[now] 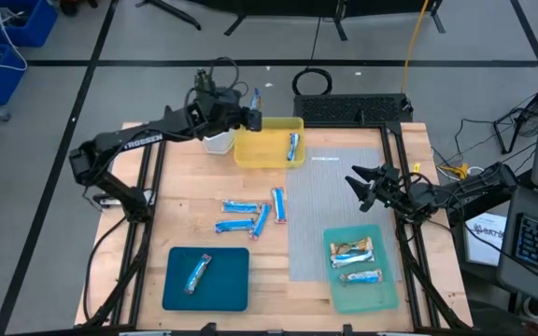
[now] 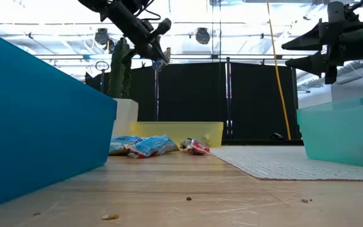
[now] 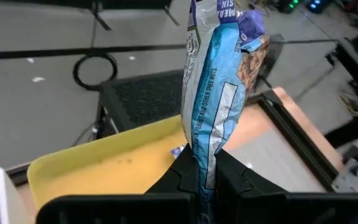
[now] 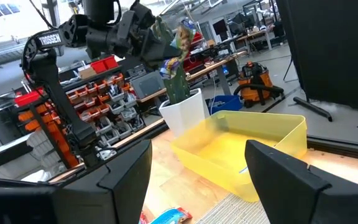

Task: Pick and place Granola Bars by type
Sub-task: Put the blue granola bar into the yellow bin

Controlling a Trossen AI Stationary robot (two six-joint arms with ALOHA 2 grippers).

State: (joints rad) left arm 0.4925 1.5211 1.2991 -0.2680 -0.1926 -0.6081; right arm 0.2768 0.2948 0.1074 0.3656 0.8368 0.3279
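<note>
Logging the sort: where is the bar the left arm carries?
In the high view, the blue bar hangs in the left hand, above the yellow tray's left edge.

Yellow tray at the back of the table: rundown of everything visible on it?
The shallow rectangular yellow plastic tray has raised walls and rounded corners and sits flat on the wooden tabletop at its far edge, beside a white plant pot. One blue-and-white wrapped granola bar lies inside near its right wall. The left gripper hangs above its left rim, shut on another blue-wrapped bar. Nothing else appears to touch it.
</note>
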